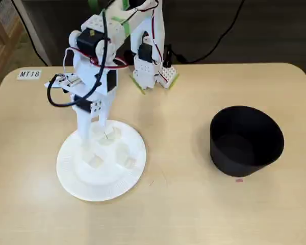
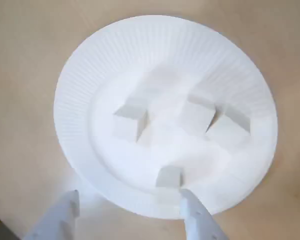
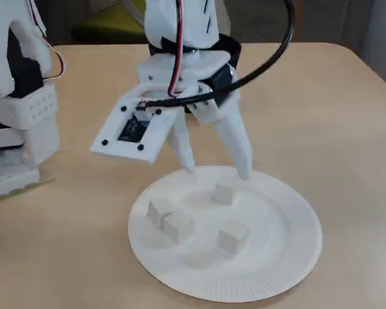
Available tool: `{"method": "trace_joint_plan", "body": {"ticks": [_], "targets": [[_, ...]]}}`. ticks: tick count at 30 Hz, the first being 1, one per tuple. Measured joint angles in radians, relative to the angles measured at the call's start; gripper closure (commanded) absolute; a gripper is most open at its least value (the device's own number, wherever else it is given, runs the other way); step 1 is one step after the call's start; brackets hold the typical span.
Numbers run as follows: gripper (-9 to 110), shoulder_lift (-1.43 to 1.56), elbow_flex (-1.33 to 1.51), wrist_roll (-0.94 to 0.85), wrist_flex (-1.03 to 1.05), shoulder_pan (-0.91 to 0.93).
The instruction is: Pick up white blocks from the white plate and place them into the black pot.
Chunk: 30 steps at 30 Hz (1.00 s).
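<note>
Several small white blocks (image 2: 130,120) lie spread on the round white plate (image 2: 90,65) with its ribbed rim. In both fixed views the plate (image 1: 71,178) (image 3: 289,257) sits in front of the arm. My gripper (image 3: 216,169) is open, its two white fingers (image 2: 196,217) hanging over the plate's rim on the arm's side, with nothing between them. One block (image 3: 223,193) lies just ahead of the fingertips, seen close to the right finger in the wrist view. The black pot (image 1: 246,140) stands apart on the right of a fixed view; I see nothing in the part of its inside that shows.
The arm's white base (image 1: 150,66) stands at the table's back edge with green tape under it. A label reading MT18 (image 1: 29,74) is at the back left corner. A small pink mark (image 1: 238,179) lies by the pot. Black cables loop around the wrist.
</note>
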Motion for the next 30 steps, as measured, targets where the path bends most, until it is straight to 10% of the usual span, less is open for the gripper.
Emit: {"method": "trace_joint_plan", "body": {"ticks": [30], "targets": [[78,-0.460,-0.293,0.055,-0.055,0.021]]}}
